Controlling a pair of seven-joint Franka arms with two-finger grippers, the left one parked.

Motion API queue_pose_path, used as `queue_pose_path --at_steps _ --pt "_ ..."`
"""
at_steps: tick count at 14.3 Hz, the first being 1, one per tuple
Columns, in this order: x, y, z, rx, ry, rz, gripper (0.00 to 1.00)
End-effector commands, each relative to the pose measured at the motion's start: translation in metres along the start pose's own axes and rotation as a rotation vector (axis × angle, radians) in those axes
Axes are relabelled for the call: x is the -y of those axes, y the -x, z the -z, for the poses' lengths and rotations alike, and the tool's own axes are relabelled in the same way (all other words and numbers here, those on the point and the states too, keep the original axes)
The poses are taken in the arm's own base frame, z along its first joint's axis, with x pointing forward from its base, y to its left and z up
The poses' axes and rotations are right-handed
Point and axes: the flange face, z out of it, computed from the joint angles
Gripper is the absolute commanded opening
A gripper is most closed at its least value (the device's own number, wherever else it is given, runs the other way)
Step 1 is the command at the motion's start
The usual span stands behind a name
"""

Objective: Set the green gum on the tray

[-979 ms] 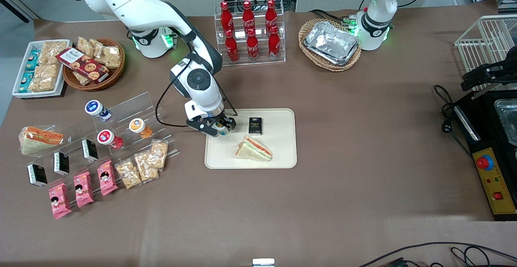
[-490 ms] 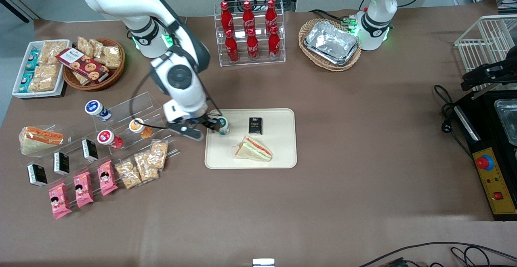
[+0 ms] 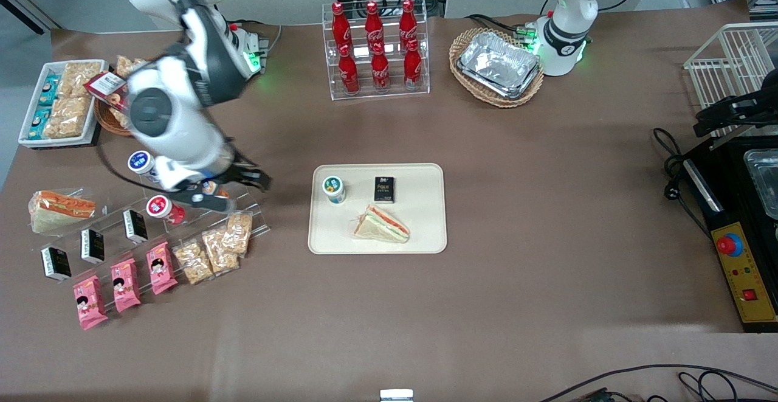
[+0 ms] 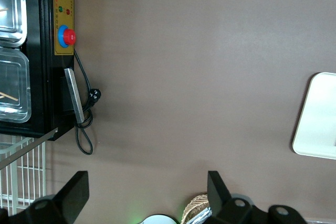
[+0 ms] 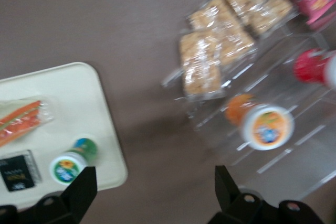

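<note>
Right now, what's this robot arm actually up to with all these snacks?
It was putting a small bottle of green gum on the cream tray, and that looks done. The gum stands upright on the tray, near a corner, beside a small black box and a wrapped sandwich. The gripper is open and holds nothing. It hangs above the clear display rack toward the working arm's end of the table, close to an orange-lidded bottle.
</note>
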Motion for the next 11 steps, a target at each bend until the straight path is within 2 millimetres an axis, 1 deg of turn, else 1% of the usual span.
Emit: queue_pose_path --at_steps 1,2,4,5,7,8,10,11 --pt "-0.090 -0.017 0.044 0.027 -0.048 0.103 1.00" --pt "-0.121 -0.023 0.053 0.034 -0.073 0.127 1.00" --pt "-0.175 -0.029 0.067 0.035 -0.100 0.153 1.00" --pt "-0.194 -0.032 0.069 0.036 -0.107 0.139 1.00" --pt "-0.215 -0.040 0.085 0.023 -0.114 0.098 1.00" --pt "-0.215 -0.042 0.088 0.040 -0.111 0.093 1.00" --pt "-0.215 -0.046 0.088 0.055 -0.102 0.093 1.00" --pt "-0.215 -0.045 0.087 0.061 -0.097 0.088 1.00"
